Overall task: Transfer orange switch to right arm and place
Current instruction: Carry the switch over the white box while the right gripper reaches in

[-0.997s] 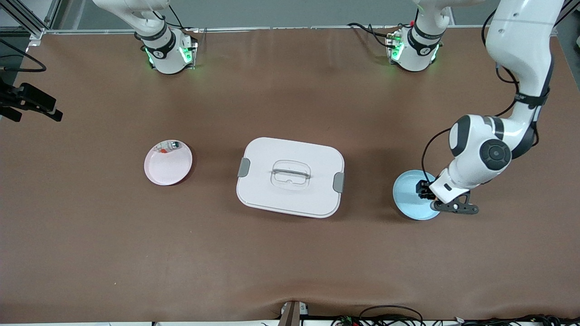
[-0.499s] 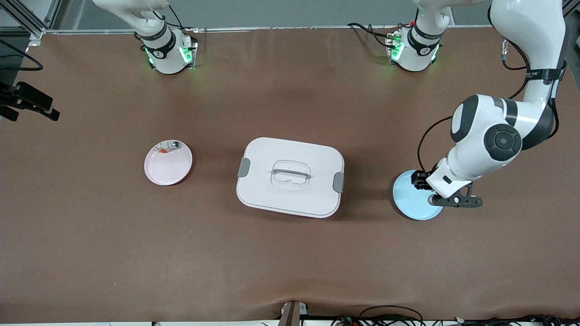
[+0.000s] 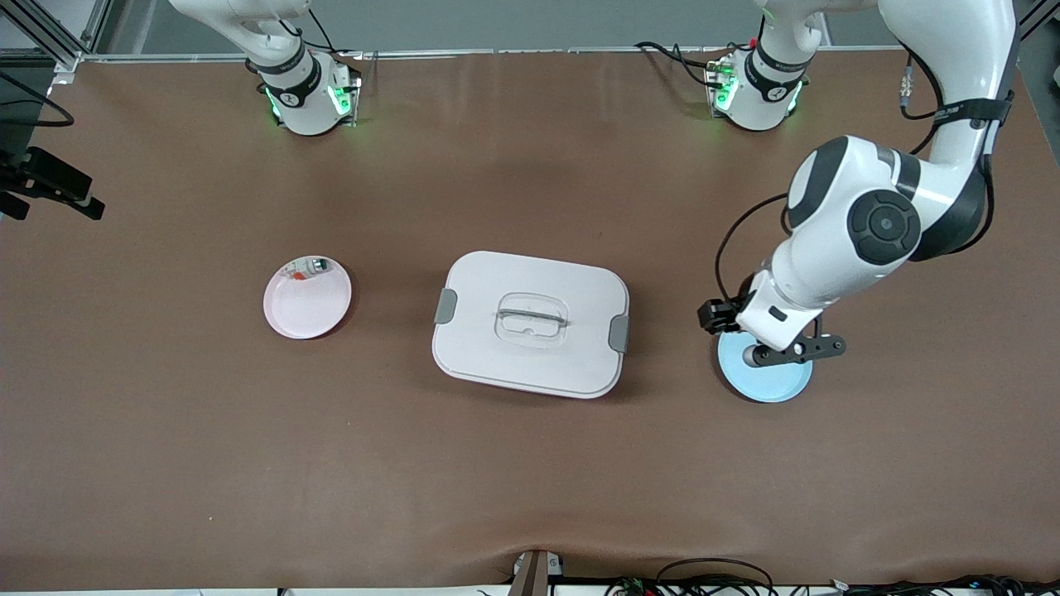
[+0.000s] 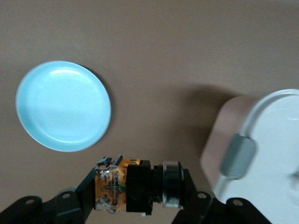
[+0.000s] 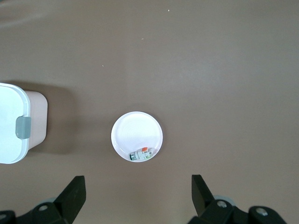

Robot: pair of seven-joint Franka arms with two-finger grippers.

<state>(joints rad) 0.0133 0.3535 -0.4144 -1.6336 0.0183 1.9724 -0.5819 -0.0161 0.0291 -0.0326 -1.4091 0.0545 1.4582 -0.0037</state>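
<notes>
While left gripper (image 4: 135, 189) jaws clamp blocky orange switch (image 4: 133, 185), right gripper (image 5: 135, 198) gapes wide.

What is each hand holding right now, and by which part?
Left hand grips the orange switch across both ends. Right hand is open, empty.

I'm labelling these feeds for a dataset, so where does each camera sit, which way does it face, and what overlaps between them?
Front view: high across the table, facing both arm bases; shows the left gripper over the blue plate, with the white box mid-table.
Left wrist view: on the left wrist, looking down; its own fingers grip the orange switch.
Right wrist view: on the right wrist, looking down past the open right gripper at the pink plate.
Shared: the white box appears in all three.
</notes>
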